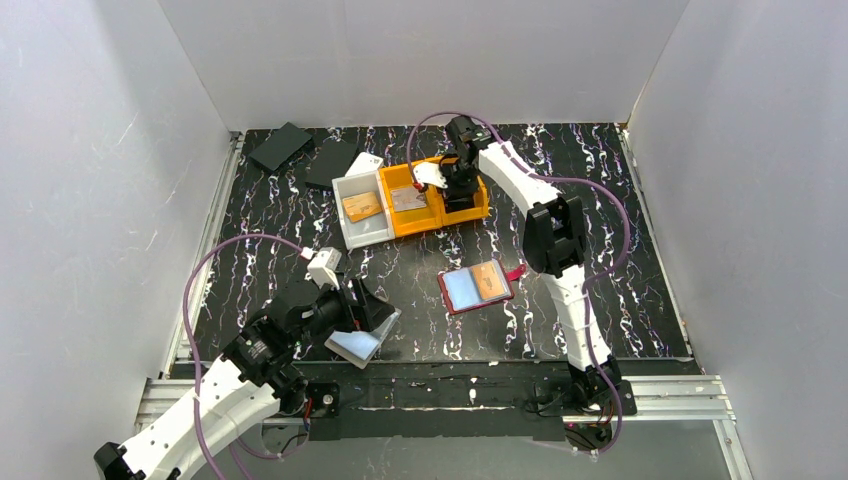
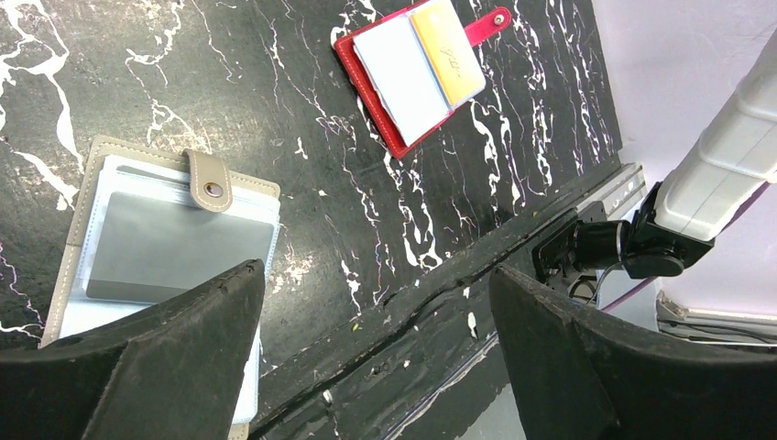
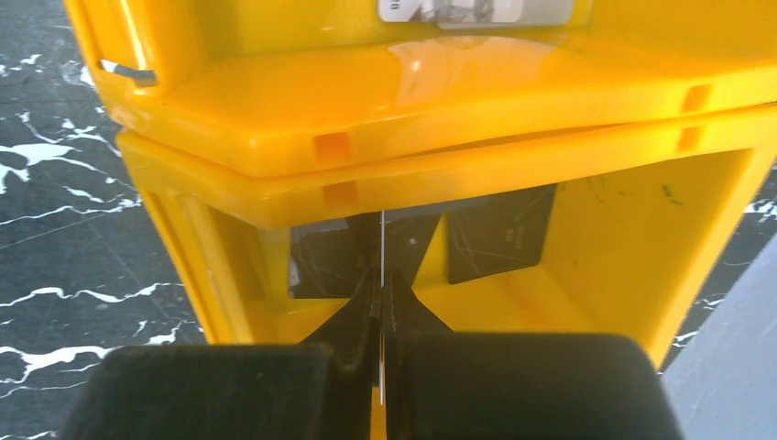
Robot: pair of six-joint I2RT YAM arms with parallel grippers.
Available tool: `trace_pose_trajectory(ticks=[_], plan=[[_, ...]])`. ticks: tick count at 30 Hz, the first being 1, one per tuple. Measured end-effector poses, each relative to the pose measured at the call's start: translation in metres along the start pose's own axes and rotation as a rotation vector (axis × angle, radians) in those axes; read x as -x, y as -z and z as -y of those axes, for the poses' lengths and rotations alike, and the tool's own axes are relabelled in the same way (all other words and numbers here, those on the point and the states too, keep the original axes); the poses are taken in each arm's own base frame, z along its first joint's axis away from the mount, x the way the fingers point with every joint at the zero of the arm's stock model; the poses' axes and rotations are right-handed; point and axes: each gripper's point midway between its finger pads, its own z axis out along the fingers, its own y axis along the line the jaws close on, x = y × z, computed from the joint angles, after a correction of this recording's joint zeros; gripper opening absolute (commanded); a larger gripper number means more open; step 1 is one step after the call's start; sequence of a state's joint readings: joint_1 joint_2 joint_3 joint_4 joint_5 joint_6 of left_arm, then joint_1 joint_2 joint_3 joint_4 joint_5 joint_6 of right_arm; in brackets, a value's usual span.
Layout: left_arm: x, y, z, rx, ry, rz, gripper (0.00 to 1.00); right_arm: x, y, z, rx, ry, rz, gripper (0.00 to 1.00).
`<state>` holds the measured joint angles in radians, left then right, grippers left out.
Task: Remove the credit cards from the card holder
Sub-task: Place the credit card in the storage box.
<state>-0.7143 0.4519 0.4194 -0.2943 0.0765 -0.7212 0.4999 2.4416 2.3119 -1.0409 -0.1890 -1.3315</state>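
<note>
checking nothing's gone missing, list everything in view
black white-veined table top: 1, under everything
open red leather card holder: 1, red, centre right, holding orange card
open beige card holder: 1, beige, near left
yellow plastic bins: 2, yellow, far centre
white plastic bin: 1, white, left of the yellow ones, tan card inside
dark cards: 2, black, in the right yellow bin
flat black squares: 2, black, far left
thin white card: 1, white, edge-on in right pincer
left pincer: 1, black, open, over beige holder
right pincer: 1, black, shut, inside yellow bin

Red card holder (image 2: 370, 92), yellow bin (image 3: 458, 101), black-marbled table (image 1: 620, 200)
</note>
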Motion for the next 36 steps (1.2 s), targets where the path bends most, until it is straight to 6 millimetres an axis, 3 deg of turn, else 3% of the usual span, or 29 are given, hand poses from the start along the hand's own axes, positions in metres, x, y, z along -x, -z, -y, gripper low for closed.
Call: trace_pose_trajectory(ticks=[5, 11, 14, 21, 27, 29, 32, 36], plan=[[-0.001, -0.002, -0.002, 0.01, 0.001, -0.007, 0.91, 0.001, -0.001, 0.006, -0.018, 0.014, 0.004, 0.08], [-0.002, -0.002, -0.002, 0.012, 0.002, -0.01, 0.91, -0.002, -0.005, 0.013, -0.041, 0.014, -0.008, 0.39], [-0.002, -0.003, -0.003, 0.015, 0.002, -0.013, 0.91, -0.002, -0.004, 0.025, -0.092, -0.001, -0.017, 0.53], [-0.002, -0.003, -0.003, 0.014, 0.007, -0.013, 0.91, -0.001, 0.009, 0.068, -0.281, -0.065, -0.028, 0.59], [-0.001, -0.002, -0.001, 0.01, 0.017, -0.007, 0.96, -0.002, 0.019, 0.085, -0.377, -0.15, -0.035, 0.61], [0.0, -0.001, 0.0, 0.003, 0.022, 0.0, 0.98, 0.0, 0.028, 0.083, -0.391, -0.203, -0.025, 0.66], [0.004, 0.0, 0.005, -0.014, 0.037, 0.019, 0.98, 0.008, 0.058, 0.063, -0.386, -0.307, 0.024, 0.75], [0.014, 0.001, 0.015, -0.057, 0.052, 0.056, 0.98, 0.028, 0.13, 0.007, -0.345, -0.452, 0.201, 0.91]])
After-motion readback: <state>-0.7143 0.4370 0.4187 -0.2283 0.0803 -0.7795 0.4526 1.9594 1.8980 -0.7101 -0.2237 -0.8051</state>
